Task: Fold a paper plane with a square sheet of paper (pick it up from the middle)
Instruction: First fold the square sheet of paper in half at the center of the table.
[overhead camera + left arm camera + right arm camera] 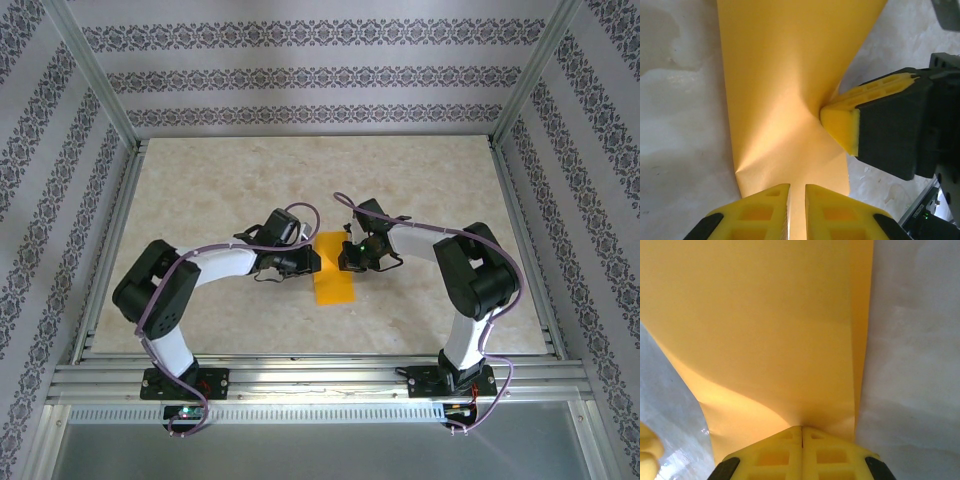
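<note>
A thin orange-yellow sheet of paper, folded into a long strip, lies in the middle of the pale marble-patterned desk, its length running near to far. The right jaws are closed tight on the strip's right edge toward the far end, and the paper puckers at their yellow fingertips. The left jaws stand a narrow slit apart at the opposite, left edge. The paper reaches into the slit, but whether they touch it I cannot tell.
</note>
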### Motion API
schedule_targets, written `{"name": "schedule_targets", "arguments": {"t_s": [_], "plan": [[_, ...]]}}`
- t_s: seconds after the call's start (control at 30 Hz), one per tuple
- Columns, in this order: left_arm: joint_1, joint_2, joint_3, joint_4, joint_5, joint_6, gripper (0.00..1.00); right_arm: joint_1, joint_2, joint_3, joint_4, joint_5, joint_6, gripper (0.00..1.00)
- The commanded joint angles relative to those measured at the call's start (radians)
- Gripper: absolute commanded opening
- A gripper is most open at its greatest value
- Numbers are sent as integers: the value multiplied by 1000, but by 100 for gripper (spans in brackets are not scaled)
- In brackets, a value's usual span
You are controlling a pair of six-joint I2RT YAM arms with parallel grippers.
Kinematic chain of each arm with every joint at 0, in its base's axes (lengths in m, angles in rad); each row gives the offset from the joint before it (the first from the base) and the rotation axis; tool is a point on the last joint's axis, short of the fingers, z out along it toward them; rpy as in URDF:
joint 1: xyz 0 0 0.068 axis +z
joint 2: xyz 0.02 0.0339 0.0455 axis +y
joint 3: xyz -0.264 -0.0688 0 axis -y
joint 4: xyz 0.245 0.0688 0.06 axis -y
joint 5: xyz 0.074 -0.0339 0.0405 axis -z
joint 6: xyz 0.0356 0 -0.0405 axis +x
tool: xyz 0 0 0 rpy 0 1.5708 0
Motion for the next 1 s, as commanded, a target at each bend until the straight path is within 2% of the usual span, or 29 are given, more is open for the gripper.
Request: {"name": "schedule_targets", "arguments": {"t_s": [0.0, 0.37, 0.57, 0.8, 0.97], "plan": [[18, 35, 40, 72, 39, -9, 15, -11, 36, 2, -63, 22, -30, 0], [34, 143, 16, 78, 2, -1, 14, -12, 38, -7, -60, 25, -21, 0], [34, 108, -5, 8, -33, 22, 14, -11, 41, -12, -58, 30, -19, 0], [35, 77, 108, -59, -15, 38, 14, -11, 33, -13, -60, 29, -18, 0], [42, 126, 186, -95, -10, 58, 2, -11, 32, -15, -60, 30, -14, 0]]}}
